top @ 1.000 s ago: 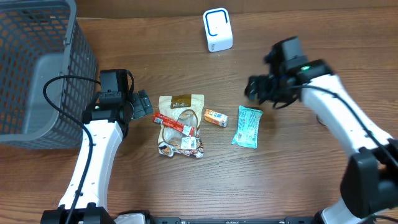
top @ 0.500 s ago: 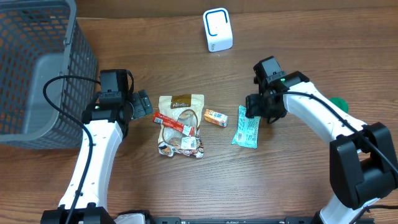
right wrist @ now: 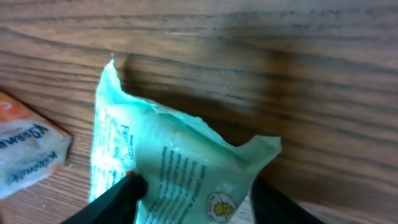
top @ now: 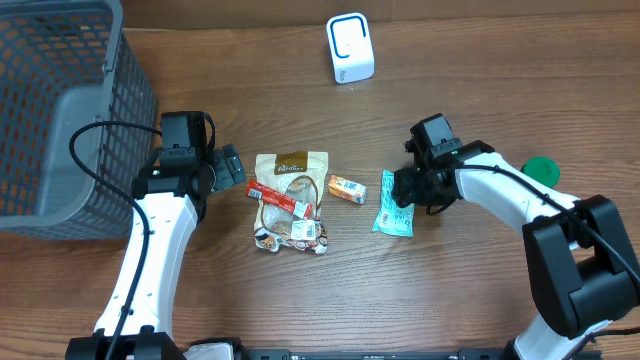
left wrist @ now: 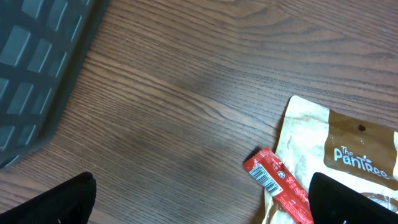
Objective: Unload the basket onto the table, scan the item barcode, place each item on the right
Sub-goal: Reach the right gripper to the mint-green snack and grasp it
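Down from the upper right, the right gripper (top: 404, 190) now pinches the mint-green packet (top: 395, 212) on the table (top: 470, 300) beside the orange sachet (top: 346, 188). The left gripper (top: 228, 166) gapes empty. This looks like the grasp step; next, lift and show its barcode to the white scanner (top: 349, 48).

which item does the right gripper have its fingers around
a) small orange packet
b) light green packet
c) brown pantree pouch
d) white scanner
b, in the right wrist view the right gripper has a finger on either side of the light green packet, which bunches up between them.
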